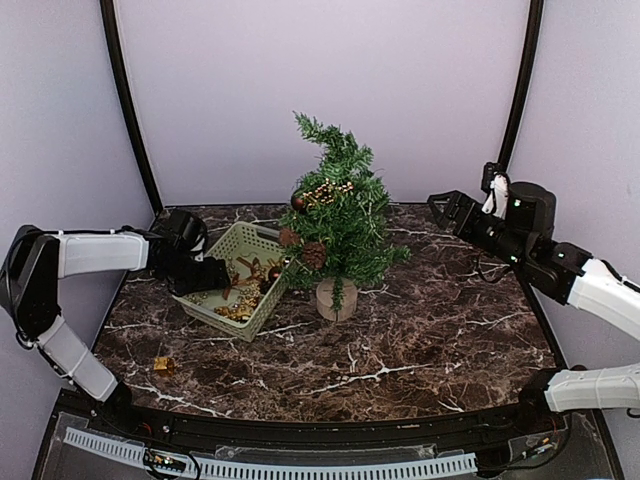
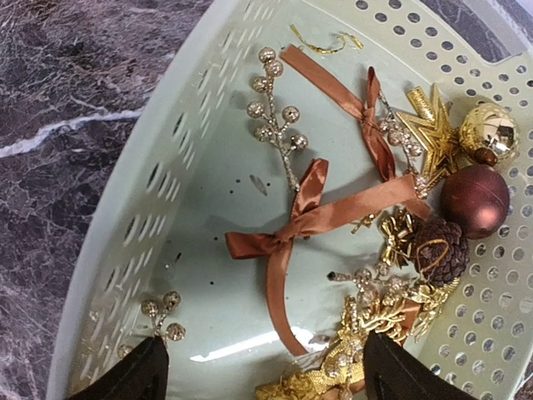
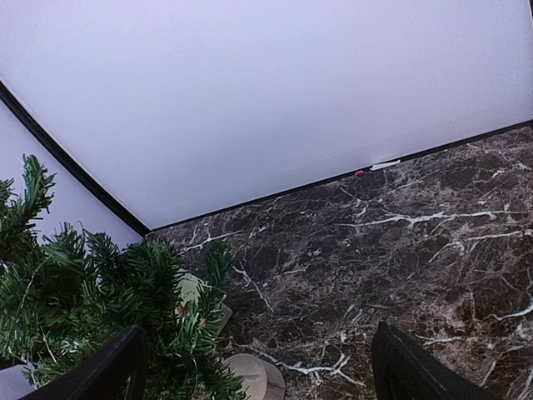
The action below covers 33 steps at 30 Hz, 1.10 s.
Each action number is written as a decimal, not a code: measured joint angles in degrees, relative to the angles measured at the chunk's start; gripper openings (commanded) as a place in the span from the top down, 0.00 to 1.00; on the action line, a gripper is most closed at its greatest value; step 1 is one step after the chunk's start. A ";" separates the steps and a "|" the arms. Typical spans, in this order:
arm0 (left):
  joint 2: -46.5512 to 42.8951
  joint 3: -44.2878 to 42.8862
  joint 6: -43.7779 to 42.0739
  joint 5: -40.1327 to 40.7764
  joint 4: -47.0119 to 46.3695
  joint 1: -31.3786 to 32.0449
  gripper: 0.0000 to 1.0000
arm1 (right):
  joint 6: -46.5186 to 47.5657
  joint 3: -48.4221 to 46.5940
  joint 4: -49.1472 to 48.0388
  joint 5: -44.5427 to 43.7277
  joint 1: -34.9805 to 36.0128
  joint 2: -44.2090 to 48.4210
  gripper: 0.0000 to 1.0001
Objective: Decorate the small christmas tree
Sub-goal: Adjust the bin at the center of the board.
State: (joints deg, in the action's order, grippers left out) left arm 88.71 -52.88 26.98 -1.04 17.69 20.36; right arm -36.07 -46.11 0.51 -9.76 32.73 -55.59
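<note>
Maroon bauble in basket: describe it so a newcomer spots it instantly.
Left of the small christmas tree sits a pale green basket. Inside, between a shiny gold ball and a brown pinecone, lies the maroon bauble: matte, plain, dark red.

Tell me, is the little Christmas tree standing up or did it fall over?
Standing up. The small christmas tree rests on its round wooden base, trunk vertical, tip bending slightly left.

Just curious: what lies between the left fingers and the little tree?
The pale green basket with its ornaments, right up to the small christmas tree; the top view shows it.
</note>
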 measured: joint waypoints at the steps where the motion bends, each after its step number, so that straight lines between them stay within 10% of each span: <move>1: 0.42 0.00 -0.52 0.48 0.15 -0.39 0.15 | -0.07 0.00 -0.02 0.15 -0.07 -0.04 0.06; 19: 9.86 -7.76 -10.23 8.41 -0.66 -10.43 0.16 | -1.40 0.28 0.11 0.96 -0.28 -0.02 0.07; 33: -6.19 -0.74 -6.32 -2.60 0.74 -5.86 0.29 | -2.21 0.98 -0.79 2.27 -0.55 -0.85 0.07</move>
State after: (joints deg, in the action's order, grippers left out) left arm 82.52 -53.63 20.67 -3.64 18.44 14.50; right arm -38.28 -45.12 -0.27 -7.49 32.18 -56.45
